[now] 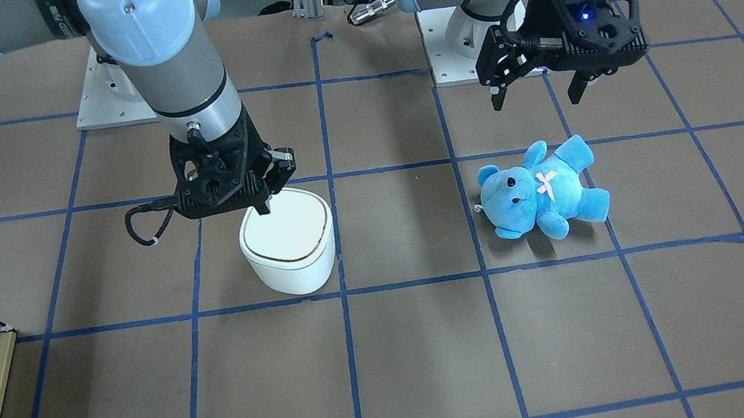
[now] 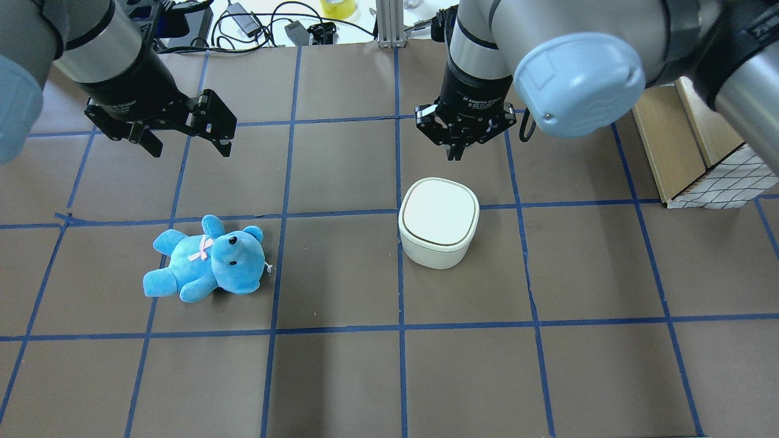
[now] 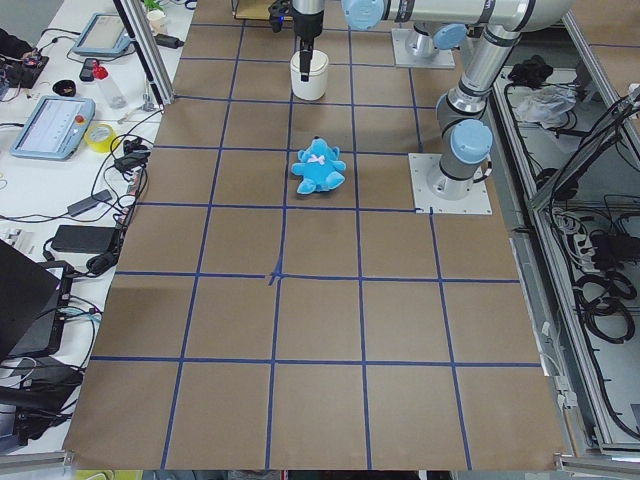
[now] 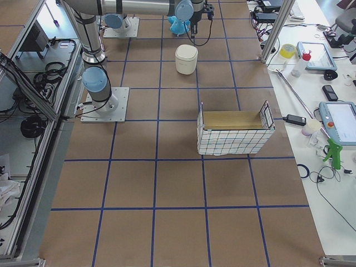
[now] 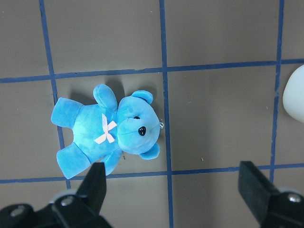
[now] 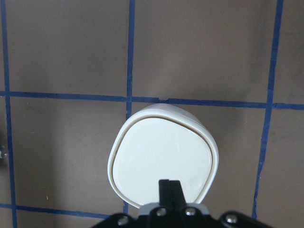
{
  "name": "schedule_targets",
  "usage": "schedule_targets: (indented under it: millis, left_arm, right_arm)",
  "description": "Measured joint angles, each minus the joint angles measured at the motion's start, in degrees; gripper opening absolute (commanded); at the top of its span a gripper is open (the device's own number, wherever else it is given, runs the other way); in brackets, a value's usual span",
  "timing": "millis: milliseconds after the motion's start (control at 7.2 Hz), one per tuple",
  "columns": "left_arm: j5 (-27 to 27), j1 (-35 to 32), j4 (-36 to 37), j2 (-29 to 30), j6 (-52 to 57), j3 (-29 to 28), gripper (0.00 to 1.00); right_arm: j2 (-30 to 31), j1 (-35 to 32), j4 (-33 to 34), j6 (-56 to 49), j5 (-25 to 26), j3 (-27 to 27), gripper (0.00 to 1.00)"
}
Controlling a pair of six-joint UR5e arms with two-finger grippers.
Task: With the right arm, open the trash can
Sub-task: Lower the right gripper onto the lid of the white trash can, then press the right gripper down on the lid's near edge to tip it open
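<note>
The white trash can (image 1: 289, 243) stands on the brown table with its flat lid closed; it also shows in the overhead view (image 2: 438, 222) and in the right wrist view (image 6: 161, 159). My right gripper (image 1: 263, 207) is shut and empty. It points down over the lid's edge nearest the robot (image 6: 169, 187); I cannot tell if it touches. My left gripper (image 1: 535, 92) is open and empty. It hangs above the table, on the robot's side of the blue plush bear (image 1: 542, 187), which lies in the left wrist view (image 5: 109, 130) beyond the open fingers.
A wire-mesh basket with a wooden box (image 2: 700, 152) stands at the table's right end, also seen in the exterior right view (image 4: 233, 133). Both arm bases (image 1: 466, 47) are bolted at the robot's side. Blue tape lines grid the table.
</note>
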State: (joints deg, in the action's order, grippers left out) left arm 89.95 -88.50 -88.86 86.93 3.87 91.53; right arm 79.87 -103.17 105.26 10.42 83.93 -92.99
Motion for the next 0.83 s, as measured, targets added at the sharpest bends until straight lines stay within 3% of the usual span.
schedule_targets:
  millis: [833]
  left_arm:
    - [-0.03,0.0,0.0,0.0,0.0,-0.04,1.0]
  right_arm:
    - [-1.58,0.14,2.37,-1.31,0.06,-6.34,0.0]
